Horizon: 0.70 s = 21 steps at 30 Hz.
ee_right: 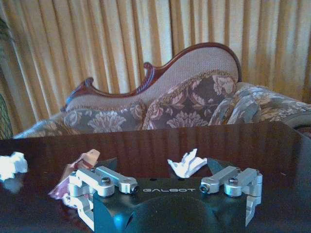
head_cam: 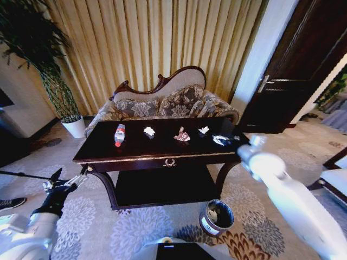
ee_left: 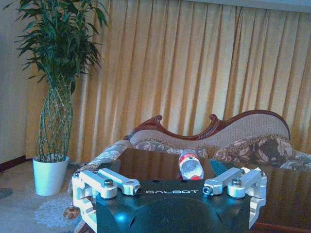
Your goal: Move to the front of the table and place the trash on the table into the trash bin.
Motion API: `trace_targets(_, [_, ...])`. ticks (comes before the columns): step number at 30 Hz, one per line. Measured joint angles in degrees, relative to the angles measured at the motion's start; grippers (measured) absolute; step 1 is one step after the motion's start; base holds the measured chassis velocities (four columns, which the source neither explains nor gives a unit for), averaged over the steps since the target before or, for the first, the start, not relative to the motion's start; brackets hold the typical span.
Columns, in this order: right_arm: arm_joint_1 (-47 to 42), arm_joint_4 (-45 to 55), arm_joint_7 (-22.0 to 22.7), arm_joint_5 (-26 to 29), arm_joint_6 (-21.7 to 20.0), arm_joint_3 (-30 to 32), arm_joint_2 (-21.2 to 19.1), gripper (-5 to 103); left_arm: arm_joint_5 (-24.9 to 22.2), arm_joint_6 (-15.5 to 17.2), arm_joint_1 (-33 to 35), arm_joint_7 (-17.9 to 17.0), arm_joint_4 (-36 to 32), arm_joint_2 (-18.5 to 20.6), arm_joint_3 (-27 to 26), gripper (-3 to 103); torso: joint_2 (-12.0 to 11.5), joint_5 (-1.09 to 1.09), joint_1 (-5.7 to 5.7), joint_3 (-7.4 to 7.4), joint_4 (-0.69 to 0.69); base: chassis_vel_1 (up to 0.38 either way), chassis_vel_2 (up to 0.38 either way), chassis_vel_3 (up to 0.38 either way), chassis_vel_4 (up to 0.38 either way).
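Right gripper (head_cam: 255,142) open and empty over the desk (head_cam: 162,151) edge, near a white paper scrap (ee_right: 187,164); left gripper (head_cam: 69,181) open, empty, raised beside the desk. Risk: flimsy scrap slipping out, missing the trash bin (head_cam: 217,216) on the floor below; bottle (head_cam: 120,134) possibly rolling if nudged.

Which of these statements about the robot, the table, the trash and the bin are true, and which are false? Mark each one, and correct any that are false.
1. The plastic bottle lies on the table. True.
2. The trash bin stands on the tabletop. False: it stands on the carpet in front of the table, near its right leg.
3. The right claw is open, over the tabletop near a crumpled white paper. True.
4. The left claw is gripping the bottle. False: it is open and empty, off the table's left end.
5. The pinkish wrapper lies on the table to the right of the bottle. True.
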Motion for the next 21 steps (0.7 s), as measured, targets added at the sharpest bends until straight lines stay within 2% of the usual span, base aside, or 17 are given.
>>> trace_targets(2, [4.59, -3.47, -0.04, -1.42, -0.29, -3.84, 1.15, 100, 0.03, 0.03, 0.38, 0.06, -0.34, -0.35, -0.11, 100, 0.00, 0.04, 0.00, 0.00, -0.03, 0.000, 0.000, 0.000, 0.000])
trace_targets(8, [14.87, -11.25, -0.32, -3.55, -1.01, -11.60, 4.81, 100, 0.35, 0.04, 1.41, 0.28, -0.68, -1.71, 0.31, 100, 0.01, 0.00, -0.01, -0.01, -0.01, 0.000, 0.000, 0.000, 0.000])
trace_targets(21, [22.60, -25.50, 0.16, -6.17, -2.27, -17.26, 10.10, 100, 0.54, 0.08, 1.91, 0.30, -0.69, -2.26, 0.36, 100, 0.01, 0.01, -0.01, -0.01, -0.01, 0.000, 0.000, 0.000, 0.000])
